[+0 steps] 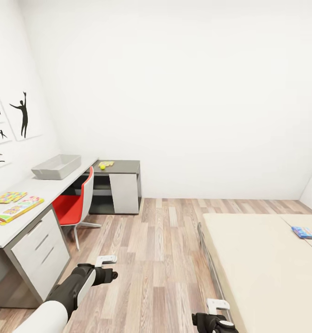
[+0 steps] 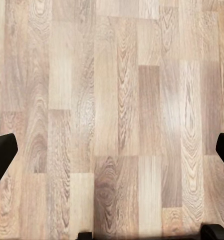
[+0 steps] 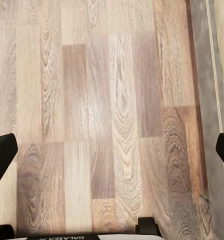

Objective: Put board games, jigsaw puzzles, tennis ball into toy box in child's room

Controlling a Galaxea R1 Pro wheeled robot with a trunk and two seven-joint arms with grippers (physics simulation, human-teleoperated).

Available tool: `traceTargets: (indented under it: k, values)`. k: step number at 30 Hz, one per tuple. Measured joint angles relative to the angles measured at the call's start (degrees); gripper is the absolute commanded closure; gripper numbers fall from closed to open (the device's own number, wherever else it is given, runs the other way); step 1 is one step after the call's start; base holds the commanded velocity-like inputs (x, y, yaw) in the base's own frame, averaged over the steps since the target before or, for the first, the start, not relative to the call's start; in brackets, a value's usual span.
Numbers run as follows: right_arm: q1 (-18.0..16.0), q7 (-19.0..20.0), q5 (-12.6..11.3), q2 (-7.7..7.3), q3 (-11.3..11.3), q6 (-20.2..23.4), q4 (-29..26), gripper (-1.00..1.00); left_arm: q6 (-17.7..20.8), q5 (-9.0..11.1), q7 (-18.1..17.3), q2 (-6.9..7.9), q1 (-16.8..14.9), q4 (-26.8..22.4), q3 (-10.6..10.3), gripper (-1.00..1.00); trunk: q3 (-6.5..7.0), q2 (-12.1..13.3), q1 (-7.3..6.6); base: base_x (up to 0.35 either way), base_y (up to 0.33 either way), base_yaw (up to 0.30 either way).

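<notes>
The light-grey toy box (image 1: pixel 56 166) stands on the long desk (image 1: pixel 45 187) by the left wall. A tennis ball (image 1: pixel 102 166) lies past it near the desk's corner, next to a small yellow flat thing (image 1: pixel 108 163). Nearer to me a bright jigsaw puzzle (image 1: pixel 9 197) lies flat, and beside it another colourful flat piece (image 1: pixel 19 209) too small to name. A blue board game (image 1: pixel 304 232) rests on the bed (image 1: pixel 267 273) at the right. My left gripper (image 1: pixel 105 262) (image 2: pixel 112 150) and right gripper (image 1: pixel 218 305) (image 3: pixel 112 150) hang open over the plank floor, holding nothing.
A red and white swivel chair (image 1: pixel 75 206) stands tucked at the desk. Desk drawers (image 1: pixel 38 249) face the floor at the near left. The bed's grey side rail (image 3: pixel 209 100) runs close to my right gripper. Wood floor (image 1: pixel 160 249) lies between desk and bed.
</notes>
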Motion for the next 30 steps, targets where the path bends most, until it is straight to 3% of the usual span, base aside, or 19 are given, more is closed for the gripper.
traceTargets:
  k: [30]
  values:
    - [-0.02,0.0,0.0,0.0,0.01,0.0,0.0,-1.0,0.0,0.0,0.08,-0.05,0.03,0.02,0.0,-1.0,0.37,0.0,0.0,-0.024,-0.018,-0.038]
